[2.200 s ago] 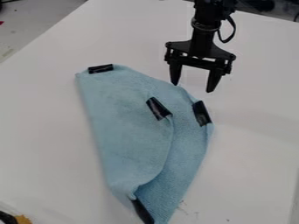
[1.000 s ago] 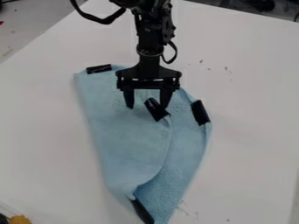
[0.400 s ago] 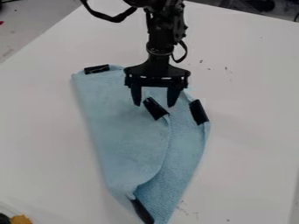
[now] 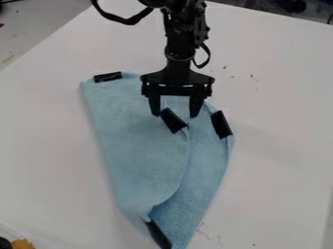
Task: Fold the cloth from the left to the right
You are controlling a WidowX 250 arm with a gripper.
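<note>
White tbl [image 4: 280, 170], yellow obj [image 4: 25, 244] nr edge, jaws apart over blue cloth [image 4: 133, 155]

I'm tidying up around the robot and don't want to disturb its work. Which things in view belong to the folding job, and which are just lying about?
For the job:
- cloth, with black patches at its corners
- gripper, open over the cloth
- table, under the cloth

Just lying about:
- yellow thing, at the lower left
</note>
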